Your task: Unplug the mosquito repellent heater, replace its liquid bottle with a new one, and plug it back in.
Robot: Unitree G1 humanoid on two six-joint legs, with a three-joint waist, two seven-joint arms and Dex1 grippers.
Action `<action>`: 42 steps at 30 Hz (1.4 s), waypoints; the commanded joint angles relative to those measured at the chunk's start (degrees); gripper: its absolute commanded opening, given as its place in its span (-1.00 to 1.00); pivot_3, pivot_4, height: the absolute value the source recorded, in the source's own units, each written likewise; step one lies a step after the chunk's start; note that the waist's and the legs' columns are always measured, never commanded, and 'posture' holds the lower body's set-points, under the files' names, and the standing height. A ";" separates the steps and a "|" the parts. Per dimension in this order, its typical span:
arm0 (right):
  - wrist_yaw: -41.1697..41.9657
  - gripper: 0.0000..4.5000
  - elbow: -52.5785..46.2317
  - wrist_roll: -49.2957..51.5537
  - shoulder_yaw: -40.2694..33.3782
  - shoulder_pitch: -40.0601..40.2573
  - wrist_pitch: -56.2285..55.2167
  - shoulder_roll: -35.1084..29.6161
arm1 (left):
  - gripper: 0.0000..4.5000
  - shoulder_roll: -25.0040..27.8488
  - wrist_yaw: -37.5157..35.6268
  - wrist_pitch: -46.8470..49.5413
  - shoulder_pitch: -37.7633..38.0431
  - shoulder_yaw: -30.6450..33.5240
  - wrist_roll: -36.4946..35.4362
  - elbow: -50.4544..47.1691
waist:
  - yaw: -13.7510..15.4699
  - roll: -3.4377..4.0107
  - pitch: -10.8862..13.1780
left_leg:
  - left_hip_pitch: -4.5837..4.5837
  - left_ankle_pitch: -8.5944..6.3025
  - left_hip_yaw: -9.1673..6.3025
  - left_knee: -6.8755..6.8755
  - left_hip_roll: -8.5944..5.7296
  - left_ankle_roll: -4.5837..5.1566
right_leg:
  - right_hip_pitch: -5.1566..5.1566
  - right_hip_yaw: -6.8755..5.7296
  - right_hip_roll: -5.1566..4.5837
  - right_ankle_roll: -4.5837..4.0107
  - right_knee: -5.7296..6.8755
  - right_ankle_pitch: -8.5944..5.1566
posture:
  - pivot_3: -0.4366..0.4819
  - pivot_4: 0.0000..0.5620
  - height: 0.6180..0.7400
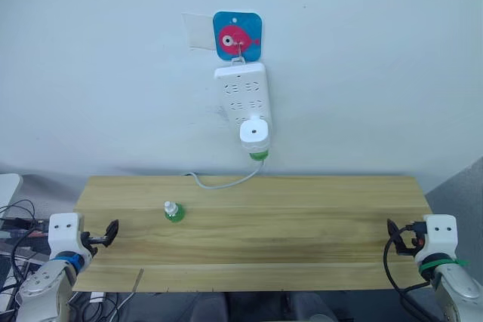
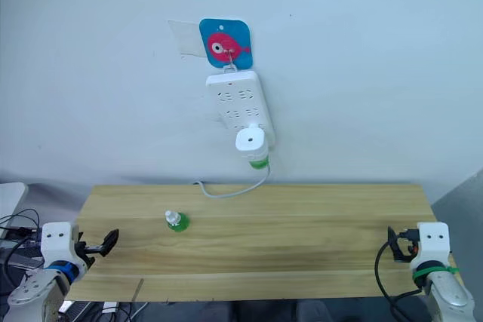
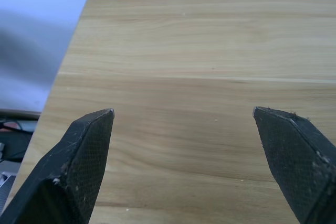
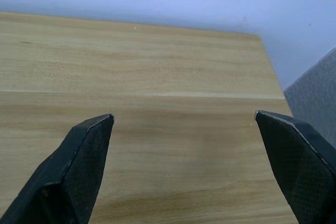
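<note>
At frame centre, we see the mosquito repellent heater point(image 1: 255, 133) plugged into the power strip point(image 1: 242, 92); left gripper point(image 3: 181, 124) and right gripper point(image 4: 184, 127) spread wide, empty.

The heater point(image 1: 255, 133) sits low on the wall strip point(image 1: 243, 92), seemingly plugged in, behind the table point(image 1: 302, 239); a bottle point(image 1: 173, 211) stands left of centre.

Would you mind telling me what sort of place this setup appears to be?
Probably an indoor test or lab bench set up to mimic a home wall outlet: a wooden table against a plain wall, a power strip hung on it with the mosquito repellent heater plugged in, and loose cables beside the table.
</note>
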 commanded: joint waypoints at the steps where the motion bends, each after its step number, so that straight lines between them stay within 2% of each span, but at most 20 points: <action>1: 4.59 1.00 -7.81 1.99 -0.06 2.62 0.53 -2.50 | 0.98 3.70 -6.43 1.47 0.25 1.73 -4.16 -6.00 | -0.01 0.00 0.04 | -0.01 0.00 0.00 -0.01 0.00 0.00 | -0.01 -0.01 0.00 0.00 0.00 0.00 | -0.26 -0.44 1.00; 4: 11.15 1.00 -18.15 7.74 1.21 5.70 5.04 -5.08 | 0.98 8.46 -14.10 7.51 1.52 2.89 -10.15 -15.81 | -0.09 -0.05 0.25 | -0.04 0.01 -0.06 -0.02 0.07 -0.01 | -0.01 0.01 0.05 -0.01 0.00 -0.01 | -0.26 -0.42 1.00; 8: 17.18 1.00 -33.26 18.62 2.32 7.25 11.34 -8.70 | 0.98 15.06 -19.93 15.84 -0.42 1.38 -15.73 -27.00 | -0.06 0.21 0.66 | -0.01 0.02 -0.07 -0.01 0.11 -0.03 | 0.05 0.07 0.07 -0.03 0.02 -0.01 | -0.25 -0.38 1.00; 10: 17.09 1.00 -37.89 23.49 2.21 6.06 14.89 -9.88 | 0.98 16.33 -20.80 18.80 -2.39 0.08 -17.35 -29.89 | -0.06 0.31 0.73 | -0.01 0.02 -0.04 0.00 0.07 -0.02 | 0.05 0.07 0.06 -0.02 0.01 -0.01 | -0.26 -0.38 1.00; 14: 14.23 1.00 -43.14 28.89 5.05 -1.65 20.47 -11.44 | 0.98 16.59 -22.09 22.39 -10.32 -5.57 -18.19 -32.66 | -0.12 0.10 1.23 | -0.02 0.01 -0.03 0.00 0.03 -0.01 | 0.03 0.04 0.09 -0.02 -0.04 -0.01 | -0.26 -0.37 1.00; 19: 9.22 1.00 -44.34 28.03 9.83 -9.30 24.16 -10.40 | 0.98 13.50 -23.22 20.42 -22.99 -14.38 -14.23 -27.12 | 0.13 -0.16 1.61 | -0.26 0.02 -0.19 0.05 0.06 -0.02 | -0.13 -0.09 0.19 -0.02 -0.02 -0.01 | -0.27 -0.38 1.00; 23: 8.03 1.00 -44.01 27.10 11.52 -10.78 24.72 -9.95 | 0.98 8.74 -25.29 17.53 -33.69 -19.54 -11.82 -20.10 | 0.08 -0.15 1.61 | -1.21 0.02 -0.22 0.60 0.07 -0.01 | -0.84 -0.16 0.24 -0.02 0.10 0.00 | -0.33 -0.40 1.00; 24: 7.95 1.00 -44.03 26.87 11.64 -10.74 24.64 -10.05 | 0.91 7.78 -26.39 16.81 -35.35 -20.21 -11.67 -18.79 | -0.02 -0.15 1.61 | -1.40 0.05 -0.24 0.69 0.06 -0.06 | -0.98 -0.20 0.24 -0.01 0.09 0.00 | -0.34 -0.39 1.00; 28: 7.17 1.00 -44.60 27.00 11.94 -11.29 25.10 -10.16 | 0.44 5.99 -28.11 14.74 -39.01 -22.07 -9.73 -14.76 | -1.02 -0.15 1.62 | -1.56 0.08 -0.21 0.70 0.07 -0.11 | -1.11 -0.19 0.25 0.00 0.06 0.01 | -0.39 -0.38 1.00; 34: 5.59 1.00 -45.35 26.98 13.45 -13.95 26.06 -9.69 | 0.44 1.83 -28.74 12.01 -44.10 -23.80 -7.69 -9.49 | -1.91 -0.14 1.63 | -1.48 0.02 -0.27 0.83 0.12 0.05 | -1.12 -0.15 0.34 -0.01 0.45 0.01 | -0.42 -0.37 1.00; 42: 4.45 1.00 -45.15 25.93 15.09 -14.70 25.79 -9.06 | 0.44 -3.80 -28.44 6.46 -49.82 -24.50 -4.34 -0.27 | -1.15 -0.12 1.80 | -1.32 0.10 -0.45 1.21 0.04 0.08 | -0.96 -0.25 0.32 0.00 0.96 0.01 | -0.47 -0.33 1.00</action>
